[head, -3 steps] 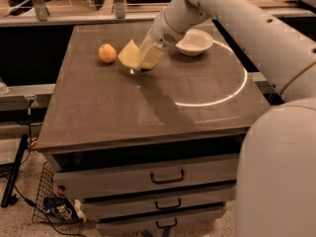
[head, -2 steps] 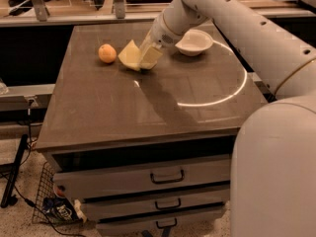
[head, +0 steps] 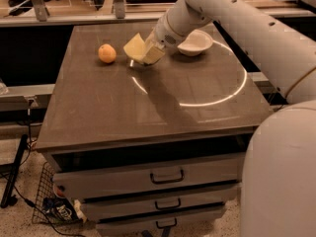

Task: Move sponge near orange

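The pale yellow sponge (head: pixel 134 46) is tilted up on edge, just off the dark tabletop (head: pixel 148 107), at the back middle of the table. My gripper (head: pixel 149 56) comes in from the upper right and is opening at the sponge's right side. The orange (head: pixel 106 53) sits on the table a short way left of the sponge, with a small gap between them.
A white bowl (head: pixel 195 42) stands on the table right of my gripper, behind my forearm (head: pixel 222 14). Drawers (head: pixel 163 177) fill the table's front. A wire basket (head: pixel 54 201) sits on the floor at the lower left.
My gripper has begun to open at the sponge. The orange and the bowl have not moved.
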### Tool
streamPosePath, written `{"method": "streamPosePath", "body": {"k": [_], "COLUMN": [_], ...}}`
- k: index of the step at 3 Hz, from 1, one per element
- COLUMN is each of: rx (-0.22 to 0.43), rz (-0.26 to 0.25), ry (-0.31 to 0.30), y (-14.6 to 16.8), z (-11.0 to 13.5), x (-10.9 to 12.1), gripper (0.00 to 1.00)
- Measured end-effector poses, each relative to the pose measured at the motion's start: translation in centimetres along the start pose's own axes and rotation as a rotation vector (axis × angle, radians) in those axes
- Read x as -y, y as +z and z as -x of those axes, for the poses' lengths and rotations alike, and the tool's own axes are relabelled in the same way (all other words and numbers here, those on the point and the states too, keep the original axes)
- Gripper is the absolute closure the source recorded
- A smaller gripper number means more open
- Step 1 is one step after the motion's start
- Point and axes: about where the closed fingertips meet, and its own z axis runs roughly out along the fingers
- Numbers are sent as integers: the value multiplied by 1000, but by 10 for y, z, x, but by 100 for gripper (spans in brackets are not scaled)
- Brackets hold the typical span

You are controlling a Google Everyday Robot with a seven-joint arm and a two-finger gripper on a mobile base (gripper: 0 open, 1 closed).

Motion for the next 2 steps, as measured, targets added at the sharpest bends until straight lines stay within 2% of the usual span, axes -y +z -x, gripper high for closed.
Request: {"method": "streamPosePath", "body": {"k": [1, 2], "rx": [0, 8], "rz": [-12, -8], "ry": [0, 1], "y": [-5, -5], "z": [2, 4], "x": [-1, -2], "gripper": [9, 0]}}
